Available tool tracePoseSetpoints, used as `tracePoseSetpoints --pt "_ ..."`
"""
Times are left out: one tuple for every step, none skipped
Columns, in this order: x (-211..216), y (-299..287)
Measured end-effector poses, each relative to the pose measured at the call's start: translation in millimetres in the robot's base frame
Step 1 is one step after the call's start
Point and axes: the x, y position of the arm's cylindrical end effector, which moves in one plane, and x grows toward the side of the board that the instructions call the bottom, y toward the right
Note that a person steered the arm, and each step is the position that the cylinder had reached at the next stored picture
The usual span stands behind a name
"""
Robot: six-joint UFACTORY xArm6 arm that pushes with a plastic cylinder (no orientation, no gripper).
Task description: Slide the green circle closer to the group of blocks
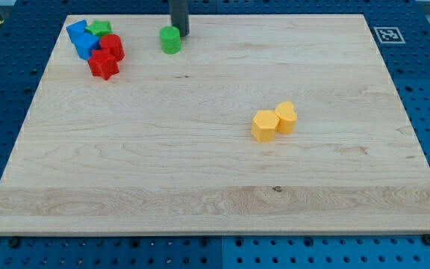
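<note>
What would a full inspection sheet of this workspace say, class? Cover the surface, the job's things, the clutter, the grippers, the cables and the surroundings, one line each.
Surface: pale wooden board, flat, unmarked.
Job's things: green circle near the view's top edge, apart from the group of blocks at the view's top left, which holds two blue blocks, a green block and two red ones packed together.
Clutter: yellow hexagon block touching a second yellow block, right of centre.
Grippers: none fitted; my tip stands just to the view's right of the green circle, at or near its side.
Cables: nothing seen.
Surroundings: blue perforated base around the board; black-and-white marker tag at the view's top right.
</note>
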Motion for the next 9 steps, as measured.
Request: tracePoseSetpoints --pt "5 -24" --pt "9 -45" --pt "9 -15" --pt "9 29" --pt "28 36" --pt "37 15" --pt "38 -13" --pt "38 -40" --pt "38 -61"
